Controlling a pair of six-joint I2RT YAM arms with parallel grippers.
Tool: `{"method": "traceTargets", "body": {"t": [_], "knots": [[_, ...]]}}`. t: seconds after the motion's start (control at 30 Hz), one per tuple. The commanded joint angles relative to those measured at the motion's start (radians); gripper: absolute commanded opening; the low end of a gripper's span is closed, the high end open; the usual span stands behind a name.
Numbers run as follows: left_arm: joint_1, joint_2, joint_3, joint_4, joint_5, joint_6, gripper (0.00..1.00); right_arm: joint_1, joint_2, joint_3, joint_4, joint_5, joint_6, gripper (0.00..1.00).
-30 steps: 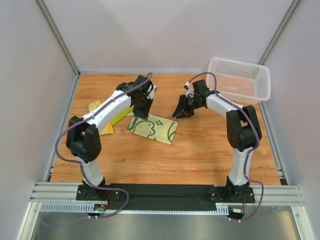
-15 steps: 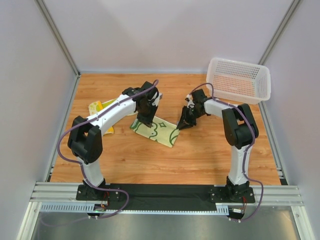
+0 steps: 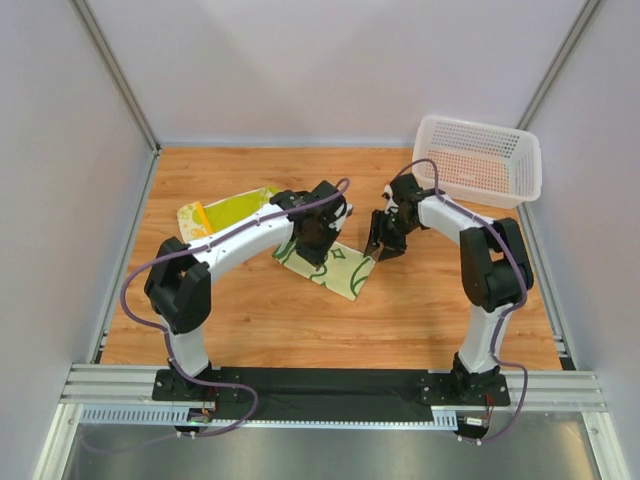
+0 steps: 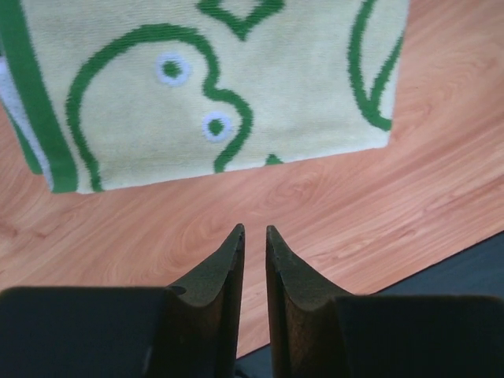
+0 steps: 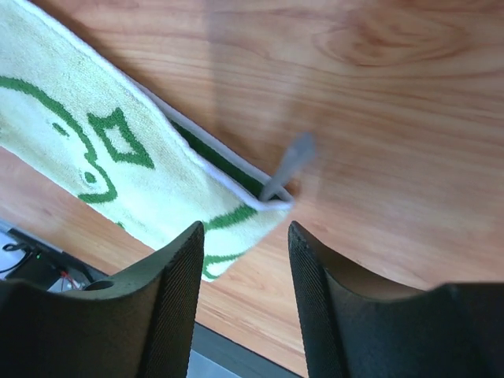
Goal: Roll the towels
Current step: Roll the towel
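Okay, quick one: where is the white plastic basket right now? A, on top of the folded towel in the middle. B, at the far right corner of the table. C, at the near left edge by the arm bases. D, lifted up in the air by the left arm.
B: the top view shows the basket resting at the far right corner of the table, well apart from the folded towel.

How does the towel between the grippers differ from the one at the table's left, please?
The middle towel is folded into a flat rectangle; the left towel lies looser, partly under the left arm. The left towel shows a yellow-orange band; the middle towel shows only green print. Both are pale green-printed cloth.
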Motion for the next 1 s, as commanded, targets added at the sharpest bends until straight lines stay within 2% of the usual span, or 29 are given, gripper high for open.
{"method": "traceTargets", "body": {"t": [0.0, 0.17, 0.37, 0.7, 0.97], "knots": [[-0.074, -0.05, -0.028, 0.053, -0.026, 0.013, 0.23, -0.052, -0.115, 0.05, -0.082, 0.139, -0.02, 0.47], [-0.177, -0.014, -0.003, 0.087, 0.0, 0.027, 0.23, -0.122, -0.248, -0.039, -0.062, 0.188, -0.002, 0.5], [-0.249, 0.104, 0.073, 0.083, 0.02, 0.048, 0.25, -0.155, -0.32, -0.127, -0.071, 0.231, 0.01, 0.5], [-0.267, 0.227, 0.114, 0.13, 0.023, 0.065, 0.42, -0.205, -0.423, -0.219, -0.085, 0.207, -0.016, 0.57], [-0.27, 0.29, 0.139, 0.156, -0.006, 0.07, 0.46, -0.214, -0.44, -0.248, -0.088, 0.188, -0.023, 0.57]]}}
